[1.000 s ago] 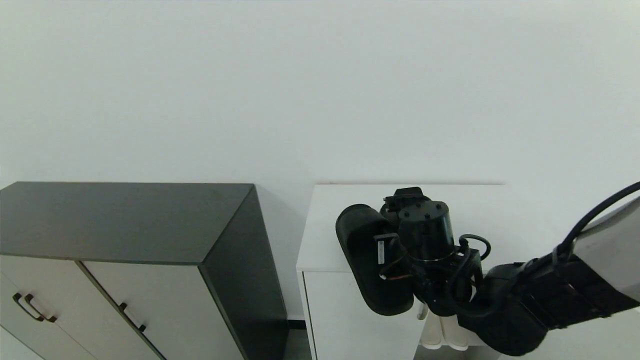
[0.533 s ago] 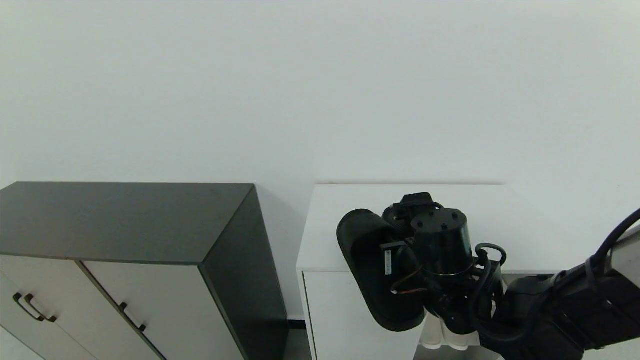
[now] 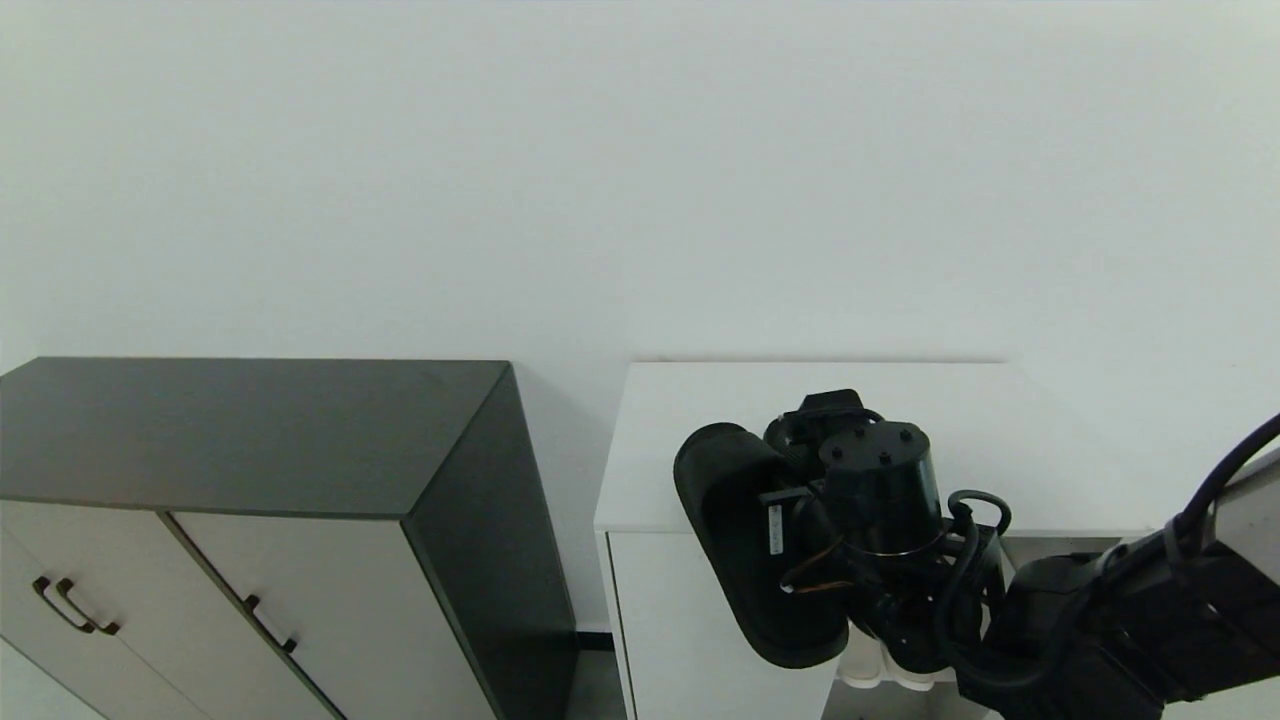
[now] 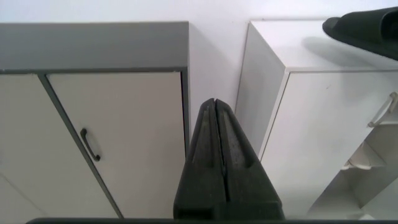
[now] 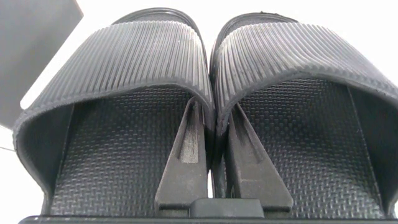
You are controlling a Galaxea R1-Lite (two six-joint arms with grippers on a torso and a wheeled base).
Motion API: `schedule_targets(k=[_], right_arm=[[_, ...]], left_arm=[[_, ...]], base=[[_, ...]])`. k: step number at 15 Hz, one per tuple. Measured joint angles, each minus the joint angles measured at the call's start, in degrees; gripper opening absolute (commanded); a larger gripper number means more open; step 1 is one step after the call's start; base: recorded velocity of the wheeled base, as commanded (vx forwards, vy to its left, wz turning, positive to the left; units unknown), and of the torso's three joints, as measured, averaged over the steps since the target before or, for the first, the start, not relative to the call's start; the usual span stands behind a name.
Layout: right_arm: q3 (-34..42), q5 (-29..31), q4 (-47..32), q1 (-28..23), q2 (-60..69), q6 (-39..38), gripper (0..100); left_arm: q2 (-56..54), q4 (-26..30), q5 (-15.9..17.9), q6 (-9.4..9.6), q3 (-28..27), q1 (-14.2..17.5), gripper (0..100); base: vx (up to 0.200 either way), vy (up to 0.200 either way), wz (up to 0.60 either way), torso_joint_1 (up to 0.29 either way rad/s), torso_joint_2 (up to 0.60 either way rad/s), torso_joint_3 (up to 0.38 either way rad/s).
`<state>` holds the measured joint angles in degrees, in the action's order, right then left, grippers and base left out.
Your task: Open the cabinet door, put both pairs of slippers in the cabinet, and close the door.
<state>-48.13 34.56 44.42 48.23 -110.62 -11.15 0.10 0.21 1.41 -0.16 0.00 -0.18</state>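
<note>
A: How do the jaws of the right gripper [image 5: 214, 134] stand?

B: Narrow, and pinched on the pair of black slippers [image 5: 137, 68]. One jaw lies inside each slipper, on its footbed under the ribbed strap. The two inner side walls are pressed together between them.

A: And where does that put the slippers?

B: They are held in the air, side by side, at the front edge of the white cabinet [image 3: 650, 460]. From the head view they hang tilted across that edge. Their toe end is over the cabinet's top and their heel end is lower, in front of its face. The left wrist view shows the toe above the top, casting a shadow on it.

A: The left gripper [image 4: 215, 112]?

B: Its jaws are pressed together with nothing between them. It points at the gap between the white cabinet and the dark-topped cabinet [image 3: 250, 430] to the left.

A: Anything about that second one?

B: Its pale doors are shut, each with a dark handle [image 3: 268, 625].
</note>
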Motion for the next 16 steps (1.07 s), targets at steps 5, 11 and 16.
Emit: schedule_targets(k=[5,11,16], right_arm=[[-0.02,0.06,0.00,0.01,-0.10,0.00,0],[0.11,0.09,0.05,0.01,-0.66,0.02,0],[0.06,0.15,0.49,0.11,-1.27,0.13,0]], left_arm=[[0.00,-0.05,0.02,0.02,0.00,0.00,0],[0.00,-0.05,0.00,0.00,0.00,0.00,0],[0.00,-0.02,0.00,-0.05,0.00,0.00,0]], base=[[-0.200,0.000,0.00,0.000,0.00,0.003],[-0.100,0.000,0.00,0.001,0.00,0.001],[0.000,0.000,0.00,0.000,0.00,0.000]])
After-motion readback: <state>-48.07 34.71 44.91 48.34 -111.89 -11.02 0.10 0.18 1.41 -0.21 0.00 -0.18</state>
